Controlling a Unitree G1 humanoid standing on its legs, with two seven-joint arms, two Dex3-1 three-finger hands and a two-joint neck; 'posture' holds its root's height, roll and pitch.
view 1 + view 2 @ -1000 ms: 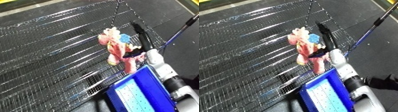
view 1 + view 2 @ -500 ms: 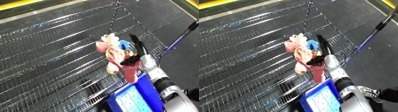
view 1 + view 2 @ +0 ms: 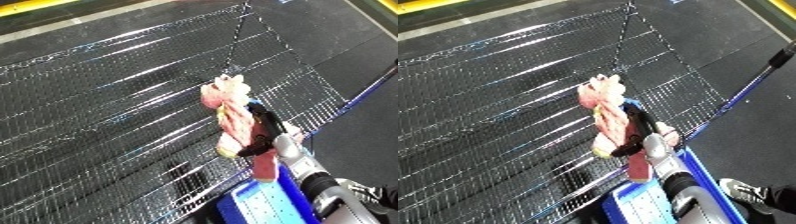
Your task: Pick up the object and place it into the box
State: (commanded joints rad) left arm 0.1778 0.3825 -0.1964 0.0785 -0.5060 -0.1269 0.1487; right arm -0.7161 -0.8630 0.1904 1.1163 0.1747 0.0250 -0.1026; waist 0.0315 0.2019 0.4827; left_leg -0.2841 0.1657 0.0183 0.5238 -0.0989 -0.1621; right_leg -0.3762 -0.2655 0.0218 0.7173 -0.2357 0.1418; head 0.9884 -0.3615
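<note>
Right hand (image 3: 263, 131): reaching up from the lower right, its black fingers (image 3: 636, 120) curling round the pink plush toy (image 3: 229, 116) and grasping it.
Pink plush toy: lying on the wire mesh bin (image 3: 107, 100) under the hand, its paler head end pointing up, its body and legs stretching past the fingers.
Wire mesh bin: filling most of the view, its metal grid glinting, its near rim running along the lower right.
Blue panel (image 3: 266, 206): sitting at the bottom edge, just beside the forearm.
Left hand: showing in neither view.
</note>
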